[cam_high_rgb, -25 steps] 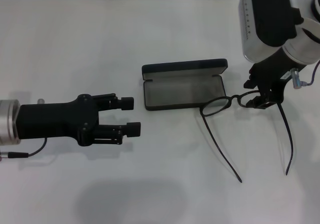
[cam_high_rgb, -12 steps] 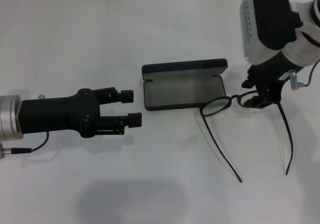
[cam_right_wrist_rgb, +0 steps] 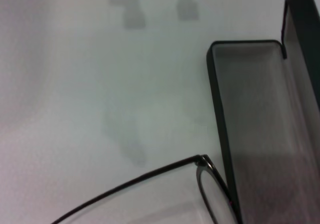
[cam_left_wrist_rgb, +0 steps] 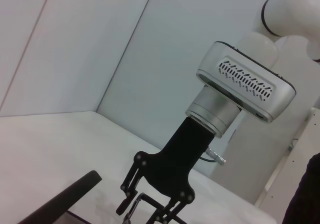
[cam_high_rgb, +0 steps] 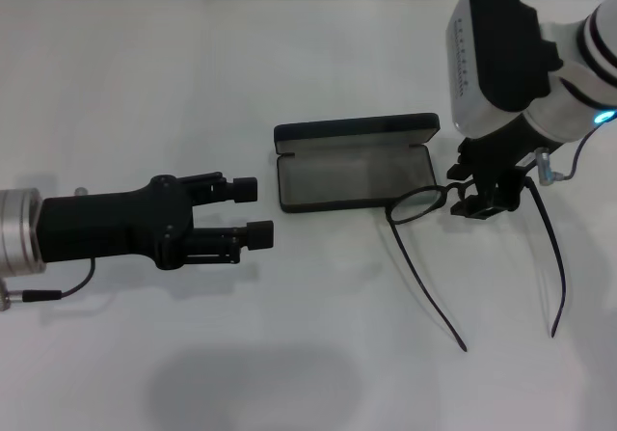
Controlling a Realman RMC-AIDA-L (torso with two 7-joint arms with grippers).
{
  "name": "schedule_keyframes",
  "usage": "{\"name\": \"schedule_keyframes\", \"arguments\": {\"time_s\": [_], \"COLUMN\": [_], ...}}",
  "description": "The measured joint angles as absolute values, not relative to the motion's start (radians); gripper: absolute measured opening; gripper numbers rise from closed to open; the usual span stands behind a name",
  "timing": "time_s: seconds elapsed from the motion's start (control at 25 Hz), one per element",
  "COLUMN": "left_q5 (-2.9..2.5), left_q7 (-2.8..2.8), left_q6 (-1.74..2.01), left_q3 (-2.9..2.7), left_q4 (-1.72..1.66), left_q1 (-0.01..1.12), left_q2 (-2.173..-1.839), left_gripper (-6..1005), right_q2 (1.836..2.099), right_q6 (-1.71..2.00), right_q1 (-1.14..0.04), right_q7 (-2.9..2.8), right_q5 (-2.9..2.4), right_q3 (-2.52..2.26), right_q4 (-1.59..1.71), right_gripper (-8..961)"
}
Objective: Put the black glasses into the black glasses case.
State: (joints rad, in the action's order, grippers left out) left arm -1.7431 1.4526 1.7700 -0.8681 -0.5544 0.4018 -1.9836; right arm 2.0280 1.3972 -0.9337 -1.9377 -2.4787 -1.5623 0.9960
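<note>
Two grippers are in your view. Your right gripper (cam_high_rgb: 482, 192) is part open around the black glasses (cam_high_rgb: 439, 198), not yet pinching the frame at the lens farther from the case. The other lens reaches from that gripper toward the black glasses case (cam_high_rgb: 353, 163) and overlaps its near corner; you cannot tell whether it touches the rim. Both temple arms trail away from the gripper toward you, over the white surface (cam_high_rgb: 308, 354). The case lies open just beside the right gripper, grey lining up, lid standing along its far edge. In your right wrist view, one lens edge and temple arm of the glasses (cam_right_wrist_rgb: 200, 170) sit right against the wall of the case (cam_right_wrist_rgb: 222, 134). Your left gripper (cam_high_rgb: 253, 212) hovers on the opposite side of the case, close to its end, fingers wide apart and holding nothing.
</note>
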Motion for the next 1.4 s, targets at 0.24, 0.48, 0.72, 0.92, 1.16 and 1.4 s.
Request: {"name": "schedule_keyframes", "arguments": {"time_s": [0.24, 0.48, 0.72, 0.92, 1.16, 1.4], "left_q5": [-1.744, -1.744, -1.744, -1.744, -1.744, -1.740], "left_q7": [1.447, 1.447, 1.447, 1.446, 1.446, 1.446], "left_q6": [1.765, 1.762, 1.761, 1.761, 1.761, 1.762], "left_q3": [-0.869, -0.872, -0.873, -0.871, -0.868, -0.868], "left_q4": [-0.540, -0.539, -0.538, -0.538, -0.538, -0.538], "left_q1": [0.403, 0.395, 0.394, 0.394, 0.394, 0.394], "left_q2": [-1.983, -1.988, -1.992, -1.994, -1.993, -1.990], "left_gripper": [813, 812, 811, 810, 809, 808], "right_q2": [2.028, 2.028, 2.028, 2.028, 2.028, 2.024], "right_q6": [1.366, 1.324, 1.315, 1.314, 1.320, 1.407], "right_q1": [-0.933, -0.930, -0.927, -0.916, -0.912, -0.872], "right_q7": [-1.937, -1.942, -1.945, -1.945, -1.943, -1.941], "right_q5": [-2.452, -2.444, -2.442, -2.442, -2.442, -2.419], "right_q3": [-1.586, -1.621, -1.625, -1.626, -1.621, -1.566], "right_q4": [0.972, 0.955, 0.954, 0.962, 0.978, 1.076], "right_gripper": [424, 292, 261, 223, 134, 117]}}
